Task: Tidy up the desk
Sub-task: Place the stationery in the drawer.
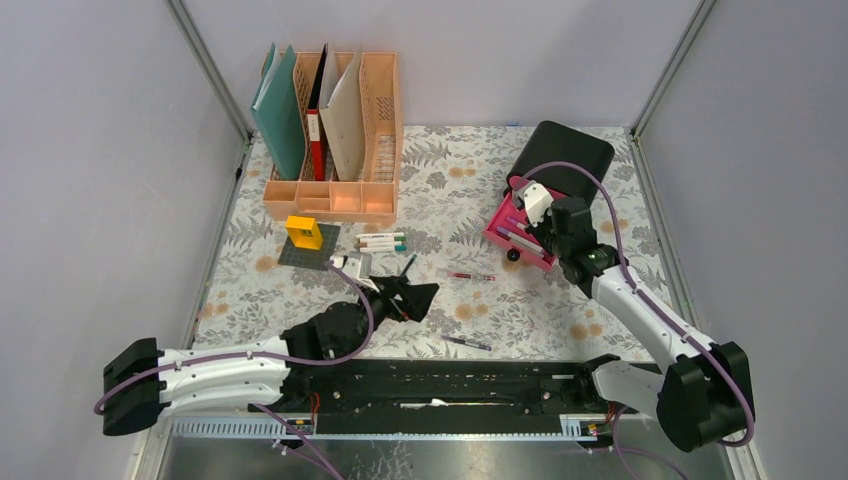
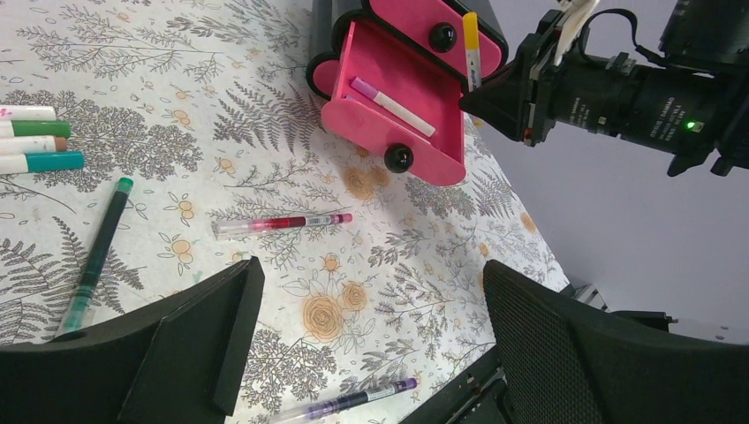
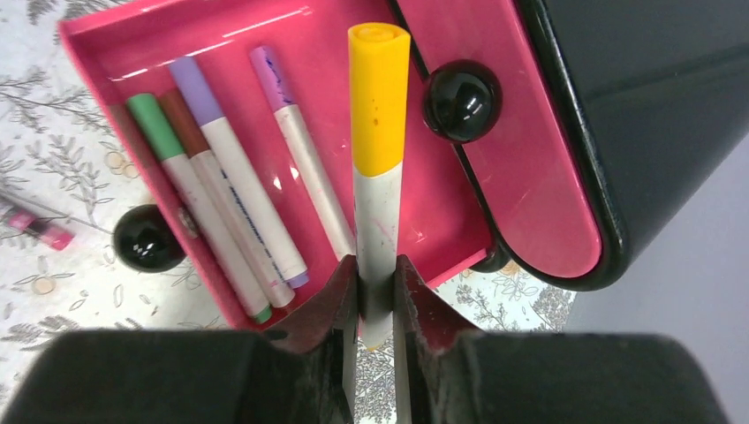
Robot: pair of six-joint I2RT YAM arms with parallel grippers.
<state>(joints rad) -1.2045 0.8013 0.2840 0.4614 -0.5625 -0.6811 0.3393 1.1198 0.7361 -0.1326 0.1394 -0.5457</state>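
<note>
The desk point(image 1: 250, 290) is covered in fern-print cloth. My right gripper point(image 3: 377, 283) is shut on a white marker with a yellow cap point(image 3: 378, 132) and holds it over the open pink drawer point(image 3: 265, 35) of the black drawer box point(image 3: 636, 106). Several markers point(image 3: 221, 203) lie in the drawer. My left gripper point(image 2: 366, 300) is open and empty, above the cloth between a red pen point(image 2: 283, 223) and a purple pen point(image 2: 353, 402). A green pen point(image 2: 97, 252) lies to its left.
A peach file rack point(image 1: 330, 190) with folders stands at the back left. A yellow block point(image 1: 304, 232) sits on a grey baseplate point(image 1: 300, 255) in front of it. Four markers point(image 1: 382, 241) lie beside it. Grey walls close in the sides.
</note>
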